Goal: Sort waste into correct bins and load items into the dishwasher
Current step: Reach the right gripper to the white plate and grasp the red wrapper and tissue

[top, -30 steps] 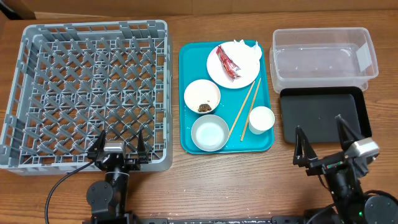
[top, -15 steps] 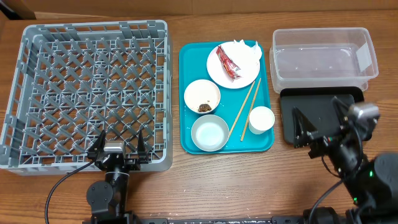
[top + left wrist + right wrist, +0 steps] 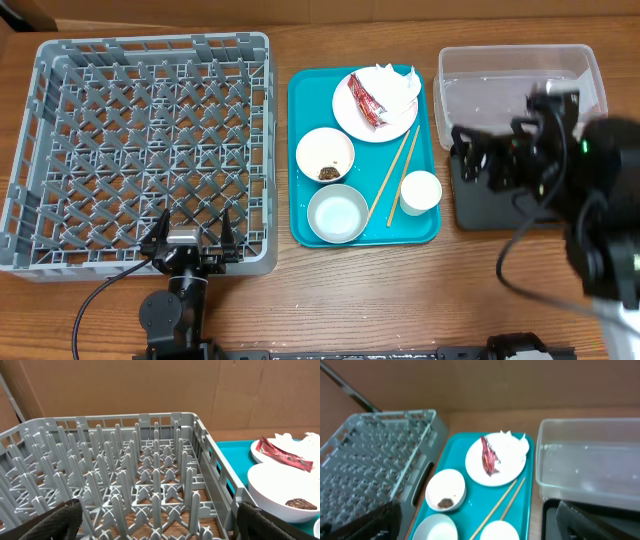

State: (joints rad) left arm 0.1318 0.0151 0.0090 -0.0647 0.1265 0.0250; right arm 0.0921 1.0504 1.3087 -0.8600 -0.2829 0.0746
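Note:
The grey dish rack (image 3: 150, 42) stands at the left. On the teal tray (image 3: 300, 100) are a white plate (image 3: 395, 118) with the red wrapper (image 3: 366, 100) and the crumpled napkin (image 3: 397, 80). The tray also holds a white bowl (image 3: 325, 150) with brown scraps (image 3: 328, 173), an empty white bowl (image 3: 337, 213), a small cup (image 3: 420, 191) and the chopsticks (image 3: 403, 172). My right gripper (image 3: 495, 160) is open and empty above the black tray (image 3: 500, 212), in front of the clear tub (image 3: 500, 52). In its wrist view, the open jaws (image 3: 475, 521) frame the plate (image 3: 507, 465), wrapper (image 3: 489, 455) and chopsticks (image 3: 506, 500). My left gripper (image 3: 188, 232) is open at the rack's front edge.
The left wrist view looks across the rack's pegs (image 3: 150, 460) between the open fingers (image 3: 160, 522), with the wrapper (image 3: 287, 455) and the scrap bowl (image 3: 277, 482) at the right. Bare wooden table lies in front of the teal tray.
My right arm has moved back and left, over the black tray. The left arm and all objects have not moved.

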